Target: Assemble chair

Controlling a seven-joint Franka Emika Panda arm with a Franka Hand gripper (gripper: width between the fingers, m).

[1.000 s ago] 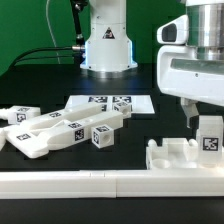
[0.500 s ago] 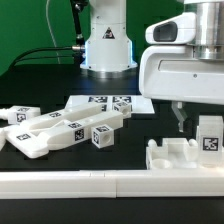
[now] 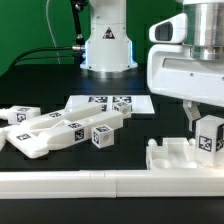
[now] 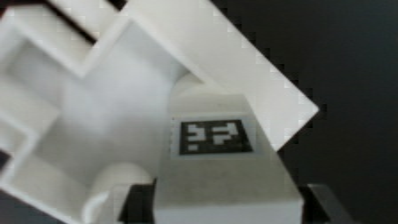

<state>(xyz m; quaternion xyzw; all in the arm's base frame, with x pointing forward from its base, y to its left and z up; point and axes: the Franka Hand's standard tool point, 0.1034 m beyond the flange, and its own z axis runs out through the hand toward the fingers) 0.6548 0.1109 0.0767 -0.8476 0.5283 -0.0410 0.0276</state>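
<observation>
Marker board (image 3: 110,103) lies flat on black table (image 3: 165,122), tags facing up. Long plain white rail (image 3: 70,181) runs along the near edge. Green backdrop (image 3: 30,25) stands behind, with black cable (image 3: 45,50) in front of it.

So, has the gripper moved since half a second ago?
Yes. Holding a tagged chair part, the gripper shifted slightly toward the exterior view's right: its gap to the fixed robot base is wider.
</observation>
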